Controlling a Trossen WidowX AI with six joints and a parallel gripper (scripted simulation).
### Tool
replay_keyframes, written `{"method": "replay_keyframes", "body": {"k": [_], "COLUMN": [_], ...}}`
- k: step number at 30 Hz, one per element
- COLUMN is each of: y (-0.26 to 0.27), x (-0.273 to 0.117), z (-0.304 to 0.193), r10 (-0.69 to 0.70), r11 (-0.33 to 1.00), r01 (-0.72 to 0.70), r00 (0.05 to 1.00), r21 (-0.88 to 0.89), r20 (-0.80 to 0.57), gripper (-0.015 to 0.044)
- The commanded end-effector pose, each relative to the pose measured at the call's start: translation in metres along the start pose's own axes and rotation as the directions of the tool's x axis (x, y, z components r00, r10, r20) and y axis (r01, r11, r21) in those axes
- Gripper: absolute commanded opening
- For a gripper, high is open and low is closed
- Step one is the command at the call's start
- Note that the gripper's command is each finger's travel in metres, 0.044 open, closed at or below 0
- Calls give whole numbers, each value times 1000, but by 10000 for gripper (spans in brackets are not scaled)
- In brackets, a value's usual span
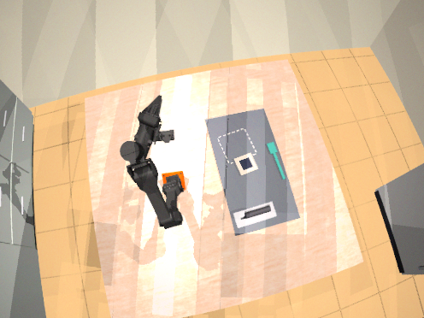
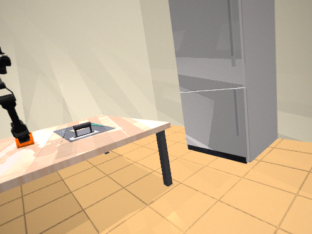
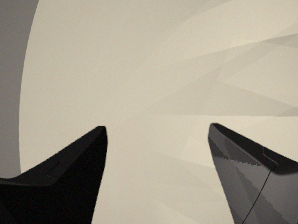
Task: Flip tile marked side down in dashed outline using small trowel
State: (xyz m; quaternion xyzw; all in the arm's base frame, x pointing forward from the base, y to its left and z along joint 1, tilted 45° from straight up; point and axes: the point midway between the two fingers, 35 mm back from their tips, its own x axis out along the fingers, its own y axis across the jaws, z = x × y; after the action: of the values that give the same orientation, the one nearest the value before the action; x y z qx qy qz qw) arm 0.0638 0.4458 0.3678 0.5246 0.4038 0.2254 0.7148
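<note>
The tile (image 1: 240, 168), cream with a dark square showing on top, lies flat on the grey mat (image 1: 265, 192) (image 2: 105, 128). Its upper-left part overlaps the lower right of the dashed outline (image 1: 244, 128); most of it is outside. The small teal trowel (image 1: 273, 148) (image 2: 97, 124) lies on the mat to the tile's right, not touching it. My gripper (image 1: 158, 100) (image 3: 158, 132) is open and empty, raised well left of the mat in the top view. In the wrist view only pale wall shows between the fingertips.
A flat float with a black raised handle (image 1: 258, 211) (image 2: 82, 126) rests on the mat's near end. The arm stands on an orange base (image 1: 182, 183) (image 2: 25, 145) left of the mat. A tall grey fridge (image 2: 211, 110) stands beyond the table (image 2: 126, 133).
</note>
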Motion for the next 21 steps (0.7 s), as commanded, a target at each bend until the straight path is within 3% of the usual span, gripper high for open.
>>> {"method": "replay_keyframes", "body": {"k": [1, 12, 21], "y": [-10, -31, -63], "x": [19, 54, 65], "z": [31, 122, 204], "r10": [-53, -172, -311], "r11": [995, 952, 853], "r01": [59, 228, 443], "r00": [995, 950, 856], "r21": [-78, -203, -277], "r20": [79, 262, 412], "gripper": [270, 270, 270]}}
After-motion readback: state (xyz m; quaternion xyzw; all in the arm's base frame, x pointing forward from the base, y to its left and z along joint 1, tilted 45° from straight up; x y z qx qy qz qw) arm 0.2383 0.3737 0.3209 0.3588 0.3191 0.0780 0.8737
